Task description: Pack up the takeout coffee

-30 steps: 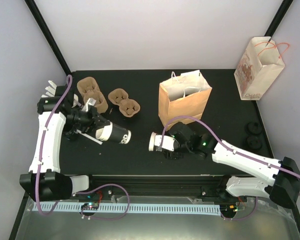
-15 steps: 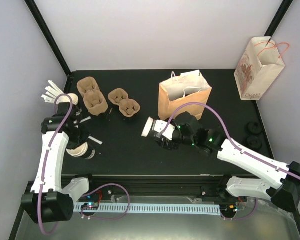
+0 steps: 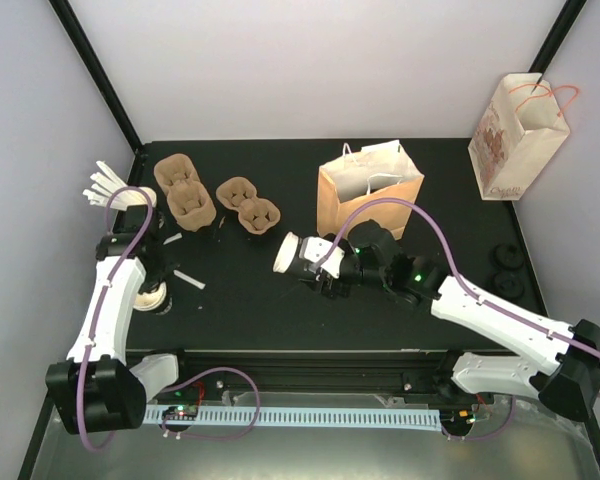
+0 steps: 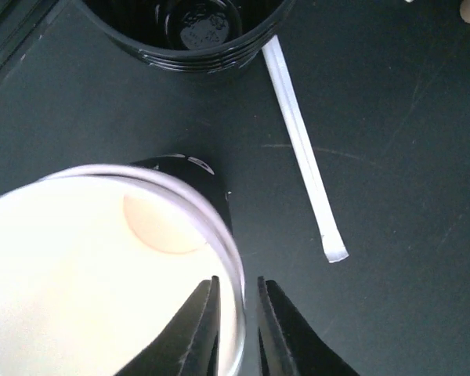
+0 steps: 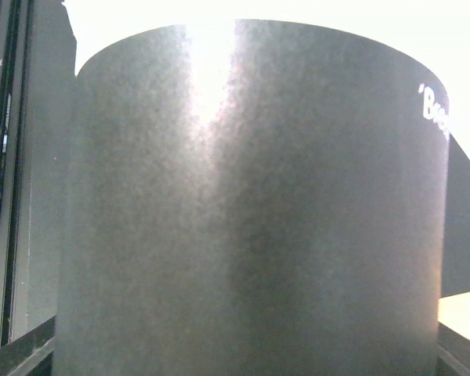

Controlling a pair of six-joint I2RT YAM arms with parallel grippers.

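The left gripper [image 4: 236,283] points straight down at the near left of the table [image 3: 280,160]. Its two fingers stand almost together astride the rim of the upright cup [image 4: 102,274], one inside the cream mouth and one outside, so it looks clenched on the cup's wall, though the pinch itself lies at the bottom edge of the wrist view. From above, that cup [image 3: 152,297] is mostly covered by the arm and only a pale sliver shows. Just beyond it the wrist view cuts off a black round tub [image 4: 180,23]; what lies in it is hard to make out. A single white stirrer [image 4: 301,149] lies flat beside both. The right gripper [image 3: 310,262] grasps the sideways cup [image 3: 288,254] near mid-table, its white rim facing left, in front of the brown paper bag [image 3: 370,200] and outside it. Whether this cup is clear of the table cannot be told from overhead. In the right wrist view the cup's dark side [image 5: 251,204] fills the frame, the fingers showing at both bottom corners, with a few white letters cut off at the right edge. Pulp cup carriers [image 3: 185,190] sit at the far left.
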